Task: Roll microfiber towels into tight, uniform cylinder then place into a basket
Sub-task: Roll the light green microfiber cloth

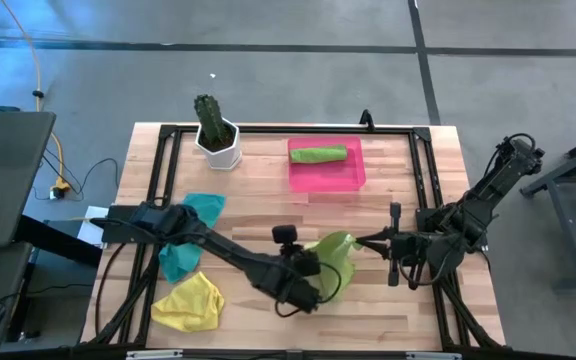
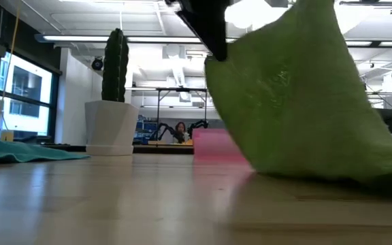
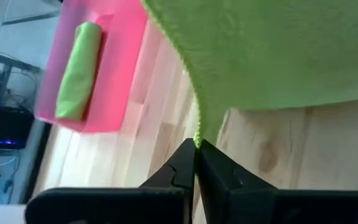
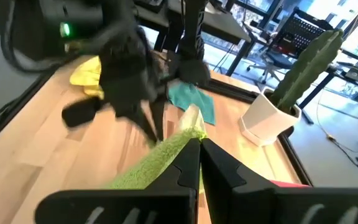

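A lime green towel is held up between both grippers near the table's middle front, and its lower edge rests on the table. My left gripper is shut on its left side. My right gripper is shut on its right side. A second lime green towel, rolled up, lies in the pink basket at the far middle. The teal towel and the yellow towel lie crumpled on the table's left. My left gripper pinches the green towel's hemmed edge at a corner between its two fingers. The towel spreads away beyond the fingertips, partly lifted off the wood. My right gripper pinches a bunched edge of the green towel between its two fingers, coming level from the table's right. The cloth stretches from the fingers toward the left gripper.
A white pot with a cactus stands at the far left, beside the basket. A black frame runs around the tabletop. Bare wood lies between the basket and the held towel.
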You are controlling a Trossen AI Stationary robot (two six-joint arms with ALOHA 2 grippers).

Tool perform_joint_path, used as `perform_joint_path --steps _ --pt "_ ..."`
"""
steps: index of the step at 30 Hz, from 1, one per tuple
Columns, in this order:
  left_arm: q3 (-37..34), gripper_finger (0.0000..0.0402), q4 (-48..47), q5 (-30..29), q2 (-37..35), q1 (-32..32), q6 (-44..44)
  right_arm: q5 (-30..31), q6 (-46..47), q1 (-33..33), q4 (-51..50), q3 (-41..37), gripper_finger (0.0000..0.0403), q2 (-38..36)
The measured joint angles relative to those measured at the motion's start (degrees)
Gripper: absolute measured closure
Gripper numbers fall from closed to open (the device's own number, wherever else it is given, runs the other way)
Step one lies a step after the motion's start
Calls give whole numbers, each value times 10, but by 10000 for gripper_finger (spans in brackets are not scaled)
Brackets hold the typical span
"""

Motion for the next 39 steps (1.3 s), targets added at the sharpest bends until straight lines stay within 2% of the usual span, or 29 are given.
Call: perform_joint_path --steps 6,13,23,26,30,32,36,39 --pt "26 400 -145 -21 -32 -27 -54 -7 4 -2 -1 0 402 1" --pt "28 401 -147 -44 -78 -37 -23 -35 10 -22 -6 0 402 6" --pt "28 401 -147 -38 -149 -36 -2 -176 -3 -66 -19 0 402 2" --pt "27 401 -147 11 -174 -31 16 -216 -31 -74 -37 0 402 -5" --pt "28 401 -147 175 -208 -14 2 -279 -84 -85 -82 0 402 -23" --pt "28 401 -147 231 -223 -4 -15 -285 -99 -90 -98 0 402 -31" --pt "28 401 -147 242 -248 10 -38 -279 -116 -108 -104 0 402 -45" --pt "28 401 -147 215 -264 23 -39 -252 -133 -124 -104 0 402 -45"
